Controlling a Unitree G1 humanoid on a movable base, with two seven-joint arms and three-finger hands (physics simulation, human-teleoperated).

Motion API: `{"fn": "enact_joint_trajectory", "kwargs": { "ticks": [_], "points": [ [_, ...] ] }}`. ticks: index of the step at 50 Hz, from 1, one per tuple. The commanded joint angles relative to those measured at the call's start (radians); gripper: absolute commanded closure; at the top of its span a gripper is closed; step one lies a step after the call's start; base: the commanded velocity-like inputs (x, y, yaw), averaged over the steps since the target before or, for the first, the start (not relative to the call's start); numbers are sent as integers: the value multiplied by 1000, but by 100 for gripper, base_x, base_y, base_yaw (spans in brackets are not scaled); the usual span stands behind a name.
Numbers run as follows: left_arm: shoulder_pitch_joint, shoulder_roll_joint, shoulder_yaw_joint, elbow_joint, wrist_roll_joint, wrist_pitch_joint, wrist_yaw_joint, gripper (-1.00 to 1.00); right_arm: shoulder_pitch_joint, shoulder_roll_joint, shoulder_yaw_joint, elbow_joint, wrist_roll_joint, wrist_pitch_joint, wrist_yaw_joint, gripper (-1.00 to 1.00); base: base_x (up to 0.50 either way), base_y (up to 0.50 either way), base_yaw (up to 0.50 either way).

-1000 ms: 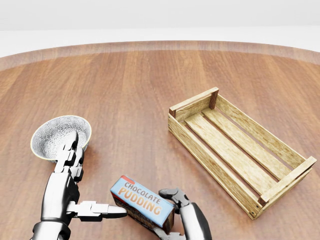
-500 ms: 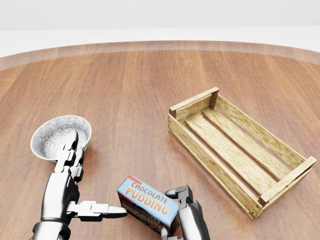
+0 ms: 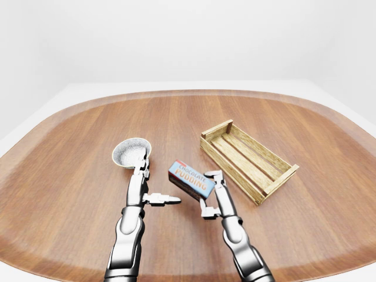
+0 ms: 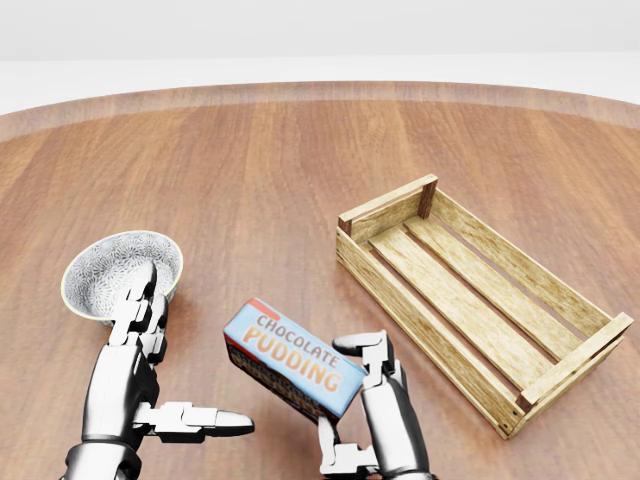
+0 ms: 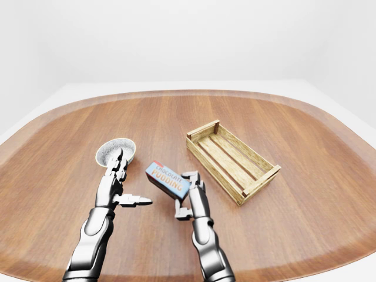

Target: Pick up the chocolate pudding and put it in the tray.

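Observation:
The chocolate pudding box (image 4: 294, 362), blue with orange lettering, is held in my right hand (image 4: 348, 402). The fingers close over its right end and the thumb sits below it. The box is tilted and lifted a little off the wooden table, as the left-eye view (image 3: 191, 180) shows. The slatted wooden tray (image 4: 418, 328) lies empty to the right of the box, a short gap away. My left hand (image 4: 168, 372) is open, with the fingers pointing up and the thumb pointing right toward the box, and it holds nothing.
A patterned grey bowl (image 4: 112, 268) stands just above my left hand's fingertips. The round wooden table (image 3: 176, 120) spreads wide on all sides, and its raised rim (image 3: 188, 94) runs along the top of the view.
My right hand has risen with the pudding box, and more of the hand and thumb now shows. The box sits higher in the view. The left hand, bowl and tray have not moved.

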Motion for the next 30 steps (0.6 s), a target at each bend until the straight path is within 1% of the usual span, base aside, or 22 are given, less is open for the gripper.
{"fn": "enact_joint_trajectory", "kwargs": {
  "ticks": [1,5,7,12,13,17,18,19,21,22,24,30],
  "points": [
    [-3,0,1,6,-2,4,1,-100,20,-11,6,-161,76,0,30,100,0,0,0],
    [-4,1,2,7,-2,3,1,-100,21,-15,6,-209,83,0,39,100,0,0,0],
    [-5,1,2,12,-2,-2,1,-100,13,-16,2,-206,88,0,39,100,0,0,0],
    [-5,1,1,15,-2,-5,0,-100,14,-15,4,-203,88,0,35,100,0,0,0],
    [-3,1,0,6,-1,2,0,-100,17,-14,7,-207,87,0,34,100,0,0,0],
    [-3,1,1,11,-1,-4,-1,-100,13,-13,10,-222,91,0,37,100,0,0,0],
    [-3,1,0,10,-1,-3,-1,-100,15,-13,11,-231,91,0,39,100,0,0,0],
    [2,1,-1,-4,0,6,-1,-100,11,-14,9,-234,93,0,41,100,0,0,0],
    [4,0,-2,-11,1,11,-2,-100,10,-15,6,-246,98,0,45,100,0,0,0],
    [4,0,-2,-12,1,12,-2,-100,1,-19,1,-175,91,0,20,100,0,0,0],
    [4,0,-2,-14,1,14,-2,-100,4,-15,-3,-249,109,0,54,100,0,0,0],
    [5,0,-2,-14,1,15,-2,-100,-39,-11,-21,-249,115,0,67,100,0,0,0]
  ]
}}
